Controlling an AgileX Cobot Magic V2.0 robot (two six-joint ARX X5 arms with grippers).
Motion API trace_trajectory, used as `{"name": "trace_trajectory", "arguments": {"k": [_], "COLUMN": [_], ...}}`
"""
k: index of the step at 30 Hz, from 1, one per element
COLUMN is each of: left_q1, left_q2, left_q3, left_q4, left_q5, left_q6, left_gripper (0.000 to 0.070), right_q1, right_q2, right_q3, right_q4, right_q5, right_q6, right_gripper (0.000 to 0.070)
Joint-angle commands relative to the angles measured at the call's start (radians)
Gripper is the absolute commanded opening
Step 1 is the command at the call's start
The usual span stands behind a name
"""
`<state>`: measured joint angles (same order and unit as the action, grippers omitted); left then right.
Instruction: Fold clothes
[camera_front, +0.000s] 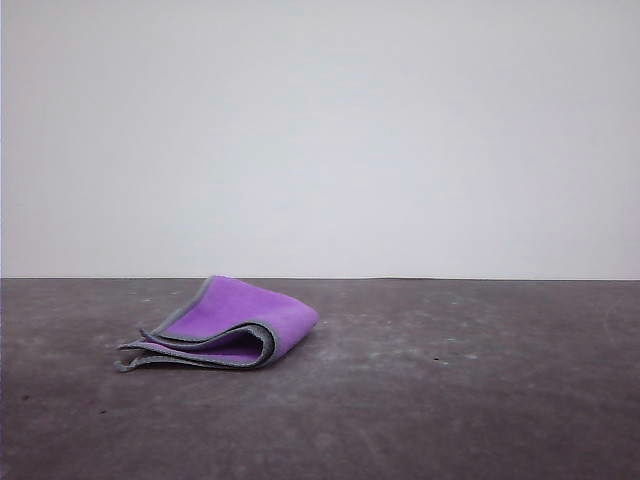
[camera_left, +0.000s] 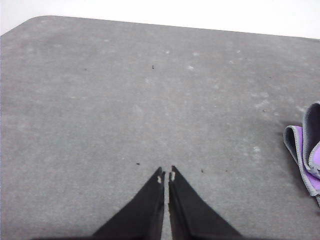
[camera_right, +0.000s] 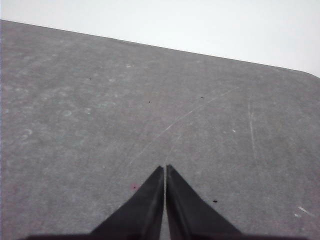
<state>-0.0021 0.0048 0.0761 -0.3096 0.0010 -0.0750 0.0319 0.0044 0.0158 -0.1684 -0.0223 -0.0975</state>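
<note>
The clothes (camera_front: 235, 325) lie folded into a small stack on the dark grey table, left of centre in the front view, purple face up with grey stitched edges showing in layers at the near side. In the left wrist view an edge of the folded clothes (camera_left: 306, 150) shows off to the side of my left gripper (camera_left: 166, 175), well apart from it. That gripper is shut with nothing between its black fingers. My right gripper (camera_right: 164, 170) is shut too, empty, hovering over bare table.
The dark grey table (camera_front: 450, 400) has a scuffed, speckled top. Its far edge meets a plain white wall (camera_front: 320, 130). A rounded table corner (camera_left: 35, 21) shows in the left wrist view, another table corner (camera_right: 310, 74) in the right wrist view.
</note>
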Motion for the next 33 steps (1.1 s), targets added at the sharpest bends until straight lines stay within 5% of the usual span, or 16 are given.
{"name": "trace_trajectory", "arguments": {"k": [1, 33], "left_q1": [0.003, 0.004], "left_q2": [0.000, -0.002], "left_q3": [-0.017, -0.028], "left_q4": [-0.008, 0.021], "left_q5": [0.002, -0.005], "left_q6": [-0.006, -0.006], "left_gripper": [0.0000, 0.0000], "right_q1": [0.000, 0.000], "right_q2": [-0.001, -0.001], "right_q3": [-0.003, -0.003], "right_q4": [0.011, 0.011], "right_q5": [0.003, 0.003], "right_q6": [0.011, 0.011], "right_gripper": [0.0000, 0.0000]}}
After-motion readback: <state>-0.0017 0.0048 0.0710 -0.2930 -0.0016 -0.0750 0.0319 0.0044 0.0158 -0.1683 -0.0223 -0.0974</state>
